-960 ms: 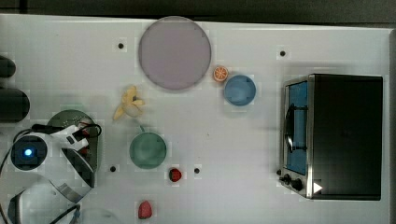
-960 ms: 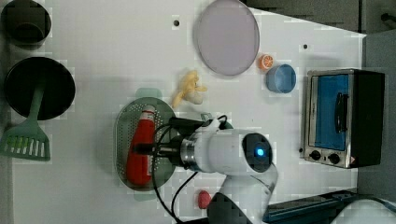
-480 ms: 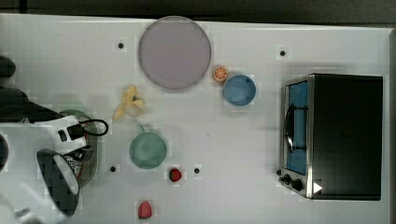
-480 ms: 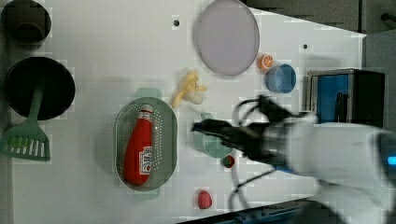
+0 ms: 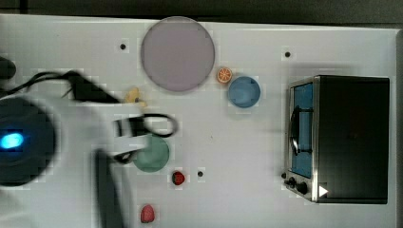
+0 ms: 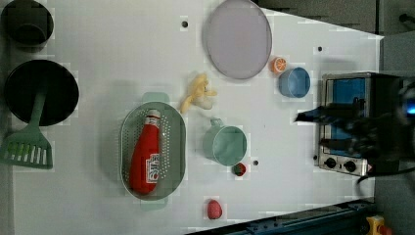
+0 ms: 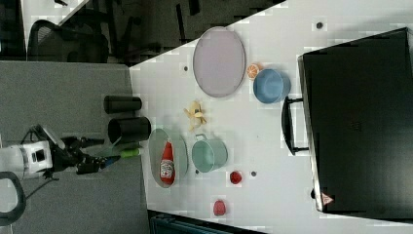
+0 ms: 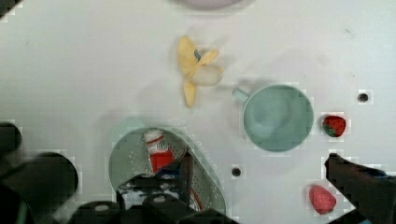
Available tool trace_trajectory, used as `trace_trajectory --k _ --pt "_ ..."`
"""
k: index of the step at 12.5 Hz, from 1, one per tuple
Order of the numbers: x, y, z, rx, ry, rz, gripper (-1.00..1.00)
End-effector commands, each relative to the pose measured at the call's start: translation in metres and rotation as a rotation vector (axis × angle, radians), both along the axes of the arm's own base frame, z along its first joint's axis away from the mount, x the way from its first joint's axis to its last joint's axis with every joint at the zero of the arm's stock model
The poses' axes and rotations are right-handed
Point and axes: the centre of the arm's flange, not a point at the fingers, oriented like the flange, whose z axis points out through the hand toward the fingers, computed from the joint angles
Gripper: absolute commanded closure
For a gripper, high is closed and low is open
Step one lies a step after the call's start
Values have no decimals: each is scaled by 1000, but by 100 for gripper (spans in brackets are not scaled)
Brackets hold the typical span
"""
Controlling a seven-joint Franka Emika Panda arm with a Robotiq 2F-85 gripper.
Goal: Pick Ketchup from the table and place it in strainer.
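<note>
One slim red plastic Ketchup bottle (image 6: 146, 155) lies inside the pale green oval perforated strainer (image 6: 177, 147). Its gripper (image 7: 90, 156) hangs open, empty, high above the table. Little can go wrong; a careless return sweep might knock the strainer.

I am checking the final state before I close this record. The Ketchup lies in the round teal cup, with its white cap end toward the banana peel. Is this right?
Not quite. The left view shows the Ketchup lying in the pale green strainer, not in the teal cup, which stands apart beside it. The rest holds: its white cap end points toward the banana peel.
</note>
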Motion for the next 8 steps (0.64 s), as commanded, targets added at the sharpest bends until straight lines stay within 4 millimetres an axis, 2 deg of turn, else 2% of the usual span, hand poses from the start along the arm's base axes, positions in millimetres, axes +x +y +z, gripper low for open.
trace_trajectory --k 1,3,5,8 --pt "22 -119 10 18 2 -152 -100" --pt "19 -159 9 -28 30 -171 -100" --pt "21 -183 15 -104 16 -189 -100" --pt "27 -183 26 -123 -5 -183 -100"
